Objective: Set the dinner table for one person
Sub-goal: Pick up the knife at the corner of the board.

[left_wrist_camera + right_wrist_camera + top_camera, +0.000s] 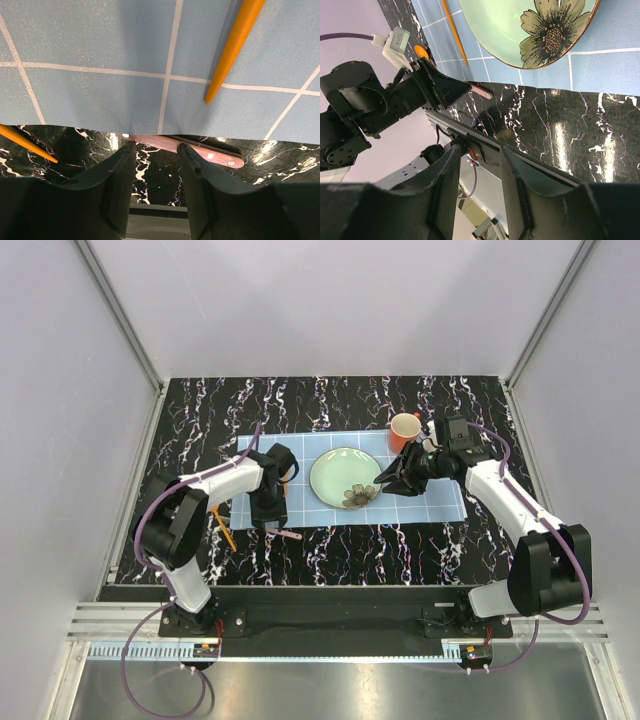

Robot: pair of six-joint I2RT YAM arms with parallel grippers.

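On the black marbled dinner table [420,540] lies a light blue gridded placemat [440,502] with a green flower plate [340,475] at its middle and an orange mug [404,430] at its far right. My left gripper [266,518] is open over the mat's near left edge. Nothing is between its fingers [117,175]. A brown-handled knife [200,150] lies just beyond the fingertips, along the mat's edge. My right gripper [384,478] is open and empty beside the plate's right rim. Seen from its wrist, the plate [535,30] is beyond the fingers [445,175].
One orange utensil handle [235,47] rests on the placemat [100,75]; another orange utensil [225,527] lies on the bare table to the left. The knife [290,534] sits close to the table's near edge. White walls enclose the table on three sides.
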